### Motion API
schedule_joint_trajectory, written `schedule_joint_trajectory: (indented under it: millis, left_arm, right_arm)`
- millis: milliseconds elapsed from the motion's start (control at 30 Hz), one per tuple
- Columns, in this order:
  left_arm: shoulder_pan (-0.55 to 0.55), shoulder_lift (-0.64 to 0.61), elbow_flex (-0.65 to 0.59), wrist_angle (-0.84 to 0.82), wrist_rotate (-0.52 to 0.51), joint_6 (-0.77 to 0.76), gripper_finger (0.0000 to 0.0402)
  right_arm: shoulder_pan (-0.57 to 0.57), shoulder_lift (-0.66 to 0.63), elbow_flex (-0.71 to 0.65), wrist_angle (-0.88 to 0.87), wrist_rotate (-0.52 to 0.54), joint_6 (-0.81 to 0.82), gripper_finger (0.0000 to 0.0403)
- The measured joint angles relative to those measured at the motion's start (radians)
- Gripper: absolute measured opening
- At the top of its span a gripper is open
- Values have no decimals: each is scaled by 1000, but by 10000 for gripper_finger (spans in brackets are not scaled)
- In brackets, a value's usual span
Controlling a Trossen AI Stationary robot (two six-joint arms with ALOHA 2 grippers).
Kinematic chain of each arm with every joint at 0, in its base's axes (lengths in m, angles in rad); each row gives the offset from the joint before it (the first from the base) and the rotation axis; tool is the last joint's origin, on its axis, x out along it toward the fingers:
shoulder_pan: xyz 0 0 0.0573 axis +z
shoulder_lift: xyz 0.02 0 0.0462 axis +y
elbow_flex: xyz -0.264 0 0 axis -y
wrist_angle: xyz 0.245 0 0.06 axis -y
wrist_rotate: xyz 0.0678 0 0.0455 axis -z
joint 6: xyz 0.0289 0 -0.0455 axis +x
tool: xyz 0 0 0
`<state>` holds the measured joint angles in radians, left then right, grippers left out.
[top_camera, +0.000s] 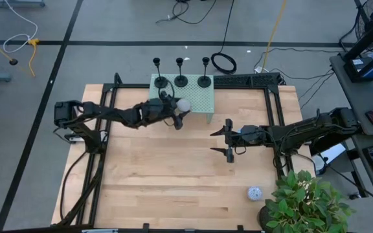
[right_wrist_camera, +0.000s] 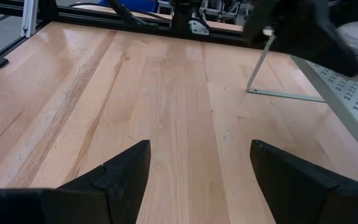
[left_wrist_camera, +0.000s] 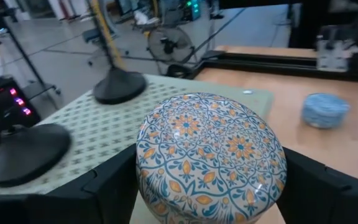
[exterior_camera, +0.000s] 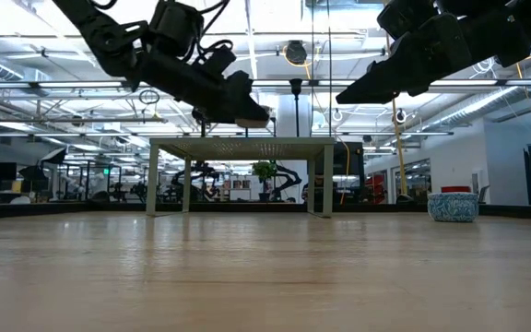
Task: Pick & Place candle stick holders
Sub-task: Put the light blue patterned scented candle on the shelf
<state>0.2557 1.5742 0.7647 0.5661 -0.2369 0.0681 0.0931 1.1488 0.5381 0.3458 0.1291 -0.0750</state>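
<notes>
**Three holders on the rack, a puck in the left gripper**

You had three black holders [top_camera: 180, 79] standing in a row along the far edge of the green rack [top_camera: 203, 103]. Each one stood upright on its round base, with its thin stem pointing up. They were near each other but did not touch. In the left wrist view you could see two of the round bases [left_wrist_camera: 118, 86] sitting on the rack top.

Your left gripper [top_camera: 179, 114] was over the near edge of the rack, just in front of the holders. It was not holding a holder. It was part open around a whitish patterned puck [left_wrist_camera: 211, 158], with one finger on each side. In the low view the puck hung in the air, above the level of the rack top.

Your right gripper [top_camera: 229, 142] waited over the bare table [top_camera: 160, 181], well apart from the rack. Its fingers were spread wide and held nothing.

A blue speckled puck [top_camera: 254, 193] lay on the table near the plant [top_camera: 306, 204].

I think the holders were already placed, if the rack was their spot. I cannot tell what else was left to do.
</notes>
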Motion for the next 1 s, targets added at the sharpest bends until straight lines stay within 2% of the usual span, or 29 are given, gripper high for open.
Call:
schedule_joint_trajectory:
  millis: [100,300,567,833,1000]
  left_arm:
    - [32,0,18,-36,0,-13,304]
    - [74,0,19,-103,-1,-61,333]
    - [79,-1,20,-148,-8,-87,299]
    - [81,0,19,-158,-46,-77,340]
    - [81,0,19,-154,-46,-77,320]
  right_arm:
    - [0,0,0,0,0,0,267]
    - [0,0,0,0,0,0,267]
    - [0,0,0,0,0,0,267]
    - [0,0,0,0,0,0,267]
    - [0,0,0,0,0,0,267]
